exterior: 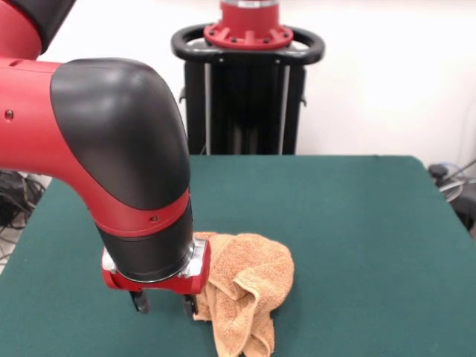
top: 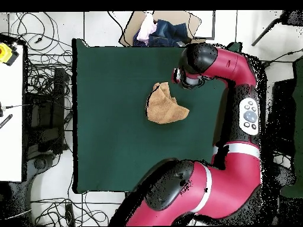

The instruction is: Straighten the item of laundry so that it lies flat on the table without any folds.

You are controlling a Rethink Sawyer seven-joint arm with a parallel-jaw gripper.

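Note:
The item of laundry is an orange-tan terry towel, bunched in a folded heap on the dark green table. Part of the cloth hangs down in a thick fold at the front. My gripper is low over the table at the towel's left side. It is open, and its right finger is clear of the towel's edge with nothing between the fingers. From overhead, the towel lies crumpled near the middle of the table, and the arm's wrist covers the gripper.
The arm's big black and red elbow fills the left of the front view. Overhead, a cardboard box of clothes sits past the table's top edge, and cables lie beside a white bench on the left.

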